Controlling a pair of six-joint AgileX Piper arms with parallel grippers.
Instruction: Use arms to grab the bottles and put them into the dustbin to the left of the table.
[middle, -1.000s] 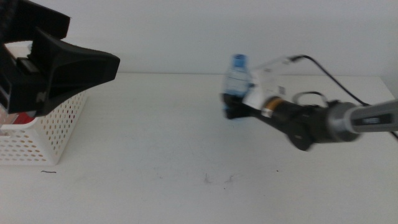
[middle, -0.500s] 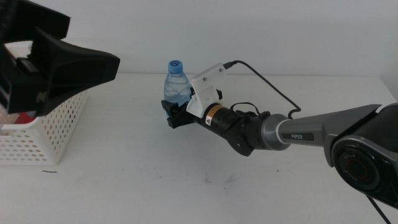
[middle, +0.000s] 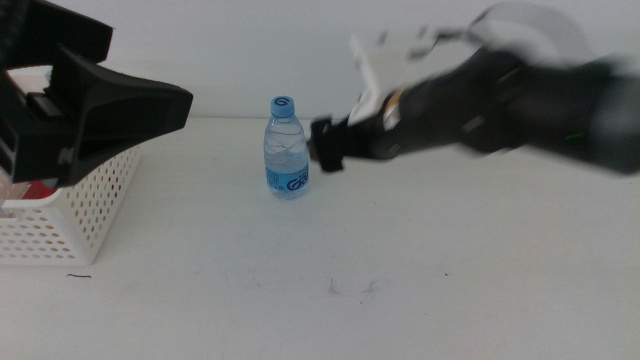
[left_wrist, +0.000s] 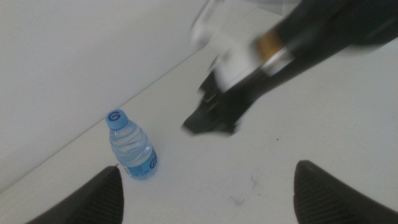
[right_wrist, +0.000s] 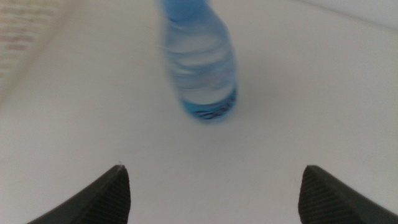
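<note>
A small clear water bottle (middle: 287, 148) with a blue cap and label stands upright and alone on the white table (middle: 330, 250), left of centre. My right gripper (middle: 322, 147), blurred by motion, hangs just right of it, not touching. In the right wrist view the bottle (right_wrist: 202, 68) stands ahead of the open right gripper (right_wrist: 211, 193) with nothing between the jaws. My left gripper (middle: 120, 105) hovers at the far left above the dustbin (middle: 75, 215). The left wrist view shows the left gripper (left_wrist: 211, 199) wide open and, beyond it, the bottle (left_wrist: 132, 146) and the right gripper (left_wrist: 211, 118).
The dustbin is a white perforated basket at the table's left end, and something red (middle: 33, 188) shows inside it. A few small dark scuff marks (middle: 350, 288) lie on the tabletop near the front. A white wall stands behind the table.
My right gripper carried the water bottle leftward across the table, set it down upright, let go and drew back to the right. The left arm has not moved.
</note>
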